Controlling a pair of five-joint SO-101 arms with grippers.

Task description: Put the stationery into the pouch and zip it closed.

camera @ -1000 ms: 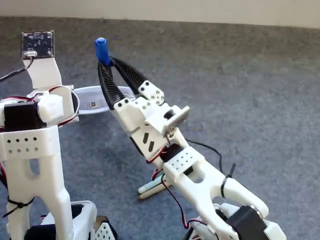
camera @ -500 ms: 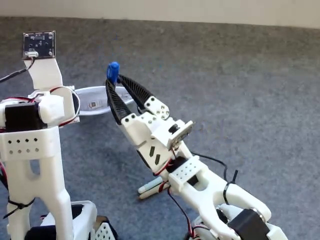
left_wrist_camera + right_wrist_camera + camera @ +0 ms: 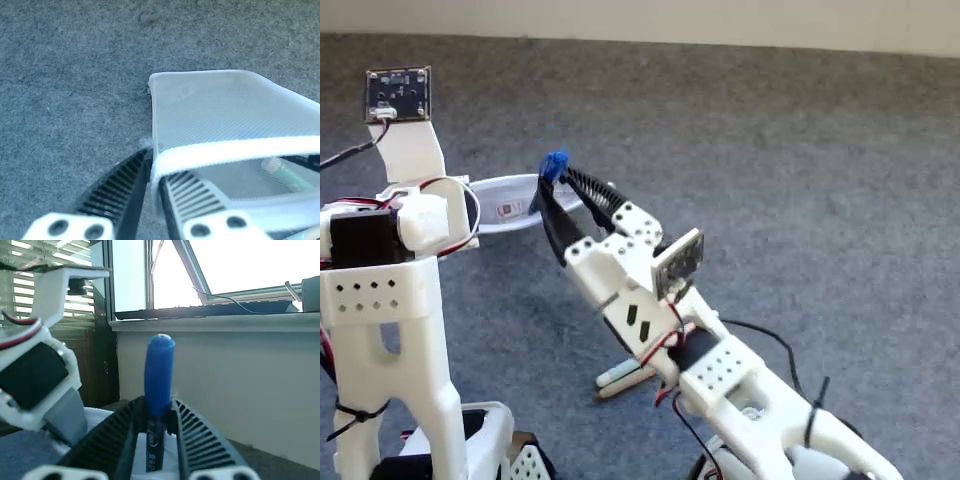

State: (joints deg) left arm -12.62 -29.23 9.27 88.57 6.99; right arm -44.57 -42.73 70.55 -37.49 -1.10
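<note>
The right hand is opening to let go of a blue marker, still btwn its 2 black ribbed fingers. The marker stands roughly upright w/ the capped end sticking up past the fingertips. In the right wrist view its lower barrel runs down btwn the fingers; there's print on it, too small to make out. In the high view this hand hangs just above the near end of the pouch. Can't tell if marker or fingers touch it.

The pouch is see-through mesh w/ a white zipper band along its mouth, held up over the grey tabletop btwn the 2 arms. The left hand grips the pouch at 1 corner of the mouth, w/ the white band clamped btwn its fingers: 1 finger outside, the other seen thru the mesh. The mouth looks open, not zipped. Inside, a pale green pen shows thru the mesh near the mouth.

Another light-coloured pen lies on the tabletop well apart from the pouch, partly hidden under the right arm, near its base.

In the right wrist view, a pale wall & a bright window stand behind the marker.
</note>
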